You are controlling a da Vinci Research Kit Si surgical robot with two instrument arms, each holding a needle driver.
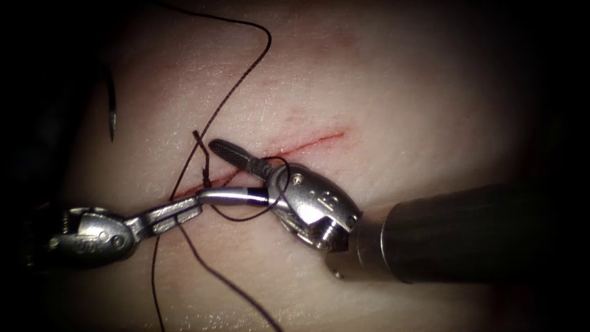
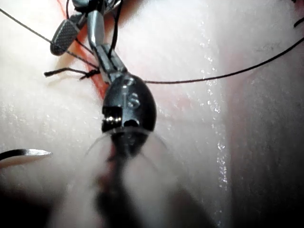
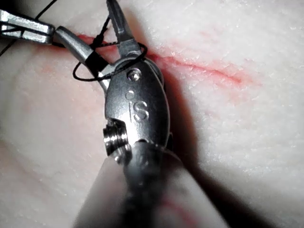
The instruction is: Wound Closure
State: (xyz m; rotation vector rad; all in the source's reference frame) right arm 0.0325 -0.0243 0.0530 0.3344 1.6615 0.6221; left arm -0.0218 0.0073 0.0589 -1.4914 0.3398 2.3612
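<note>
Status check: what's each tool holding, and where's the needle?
Right tool jaws open, thread looped round them. Left tool shut on the thread. Needle free, lying on the tissue left of the cut.

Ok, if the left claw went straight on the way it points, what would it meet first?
The right claw: its lower jaw, open and with thread looped round it, lies right at the left claw's tip, seemingly touching, though depth is unclear.
</note>
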